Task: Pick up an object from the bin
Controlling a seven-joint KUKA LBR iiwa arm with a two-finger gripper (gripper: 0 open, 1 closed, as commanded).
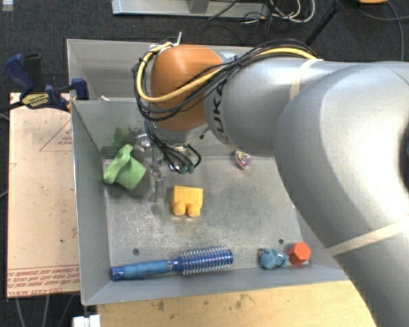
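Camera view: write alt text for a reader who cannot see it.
The arm's gripper hangs low in a grey bin, between a crumpled green thing and a yellow block. A blue brush, a small blue thing and an orange piece lie along the near wall.

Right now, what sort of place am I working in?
Probably a robotics lab test cell: a grey metal bin of odd small things like a blue brush, loose cables on the dark floor behind.
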